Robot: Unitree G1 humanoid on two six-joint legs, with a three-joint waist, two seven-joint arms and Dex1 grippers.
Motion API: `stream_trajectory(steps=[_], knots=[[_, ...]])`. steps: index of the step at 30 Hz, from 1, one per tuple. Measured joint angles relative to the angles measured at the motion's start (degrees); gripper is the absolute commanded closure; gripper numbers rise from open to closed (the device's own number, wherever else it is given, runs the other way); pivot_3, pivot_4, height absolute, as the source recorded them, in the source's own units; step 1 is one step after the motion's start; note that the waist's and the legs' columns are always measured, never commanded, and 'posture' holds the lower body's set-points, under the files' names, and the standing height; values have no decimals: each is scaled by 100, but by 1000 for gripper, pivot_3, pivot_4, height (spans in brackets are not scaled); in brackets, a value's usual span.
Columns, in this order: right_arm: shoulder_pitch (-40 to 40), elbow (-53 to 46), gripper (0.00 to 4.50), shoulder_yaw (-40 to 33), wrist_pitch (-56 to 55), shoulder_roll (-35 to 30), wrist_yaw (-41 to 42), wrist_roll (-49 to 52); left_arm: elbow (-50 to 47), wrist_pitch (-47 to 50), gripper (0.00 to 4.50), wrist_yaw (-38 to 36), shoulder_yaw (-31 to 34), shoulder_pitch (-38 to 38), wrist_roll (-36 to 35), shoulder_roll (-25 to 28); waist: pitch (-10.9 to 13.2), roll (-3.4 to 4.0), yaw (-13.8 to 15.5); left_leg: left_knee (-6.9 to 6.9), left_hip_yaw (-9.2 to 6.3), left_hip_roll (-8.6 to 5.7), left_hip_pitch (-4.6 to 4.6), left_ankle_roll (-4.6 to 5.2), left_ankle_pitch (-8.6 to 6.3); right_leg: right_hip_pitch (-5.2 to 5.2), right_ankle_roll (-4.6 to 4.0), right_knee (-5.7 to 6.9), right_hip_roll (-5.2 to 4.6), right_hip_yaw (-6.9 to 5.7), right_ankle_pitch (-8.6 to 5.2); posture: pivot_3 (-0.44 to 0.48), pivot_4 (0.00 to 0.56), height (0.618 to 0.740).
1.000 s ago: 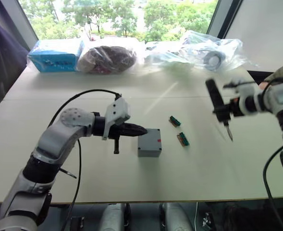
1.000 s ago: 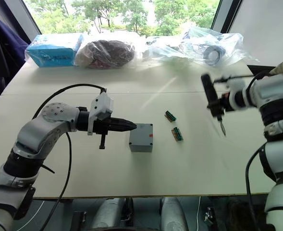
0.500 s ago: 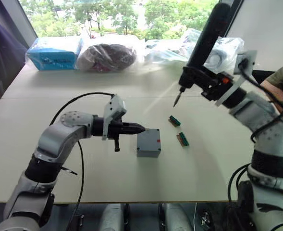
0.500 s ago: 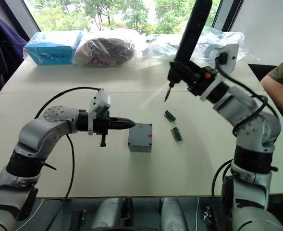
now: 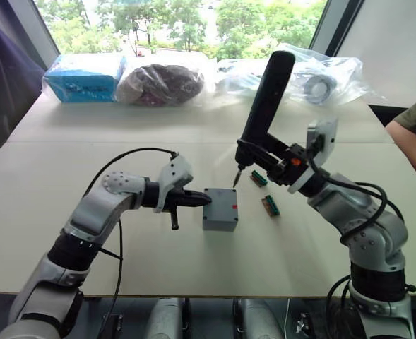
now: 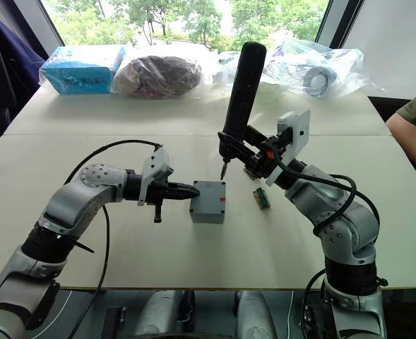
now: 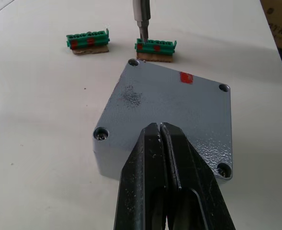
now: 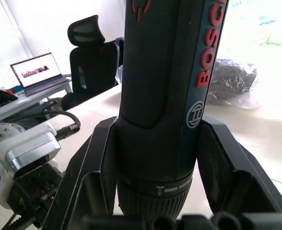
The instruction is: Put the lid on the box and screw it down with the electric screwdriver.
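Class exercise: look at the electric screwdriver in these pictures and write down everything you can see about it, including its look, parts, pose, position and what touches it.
The electric screwdriver is a long black stick-shaped tool with a textured body, red lettering and a ribbed collar. The right claw is shut around its lower body. It stands nearly upright, leaning slightly, with its thin metal bit pointing down, just above a corner of the grey lid, near a screw hole. The bit does not appear to touch the lid.
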Motion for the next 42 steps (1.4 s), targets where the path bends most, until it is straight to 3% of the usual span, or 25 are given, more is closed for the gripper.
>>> stream_trajectory(steps=[17, 28, 42], knots=[[135, 218, 2695, 287, -487, 255, 101, -708, 144, -403, 4500, -180, -279, -195, 437, -141, 0, 0, 5, 1, 2, 0, 2, -6, 4, 0, 0, 2, 1, -1, 0, 0, 150, 740], [256, 216, 2695, 214, -532, 240, 149, -707, 233, -932, 4500, -244, -440, -201, 784, -183, -14, -2, 20, 1, 4, -1, 14, -1, 1, 18, 0, 2, 1, -1, 0, 0, 150, 740], [314, 312, 2695, 77, -456, 277, 65, -564, 212, -832, 4500, -246, -423, -204, 807, -223, -19, -3, 15, 1, 3, 0, 19, -1, 1, 21, 0, 3, 1, -1, 0, 0, 150, 740]])
